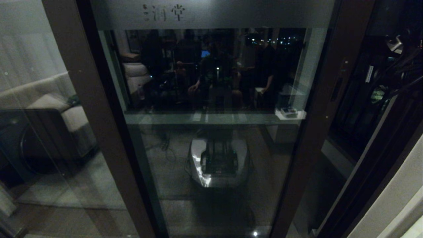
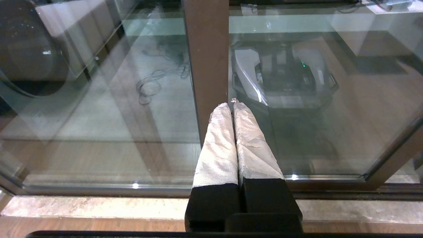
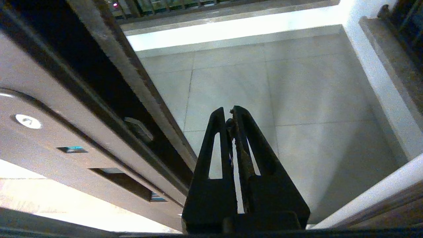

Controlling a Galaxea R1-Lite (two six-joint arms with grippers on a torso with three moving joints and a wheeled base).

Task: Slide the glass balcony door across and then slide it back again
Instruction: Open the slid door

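Note:
The glass balcony door [image 1: 211,99] fills the middle of the head view, dark brown framed, with a frosted band [image 1: 211,13] across its top. Its narrow handle slot [image 1: 337,88] sits in the right edge stile, and a dark gap lies to the right of that stile. Neither arm appears in the head view. My left gripper [image 2: 230,105] is shut and empty, its taped fingertips [image 2: 219,132] close to the door's brown left stile [image 2: 206,66]. My right gripper [image 3: 230,112] is shut and empty beside the door's edge stile [image 3: 109,82], above the balcony floor [image 3: 297,92].
A fixed brown-framed pane showing a sofa [image 1: 39,99] stands to the left. A black-framed side window [image 1: 363,109] lies beyond the gap on the right. A stone sill [image 2: 99,206] runs under the door track. A white ledge [image 3: 380,82] borders the balcony tiles.

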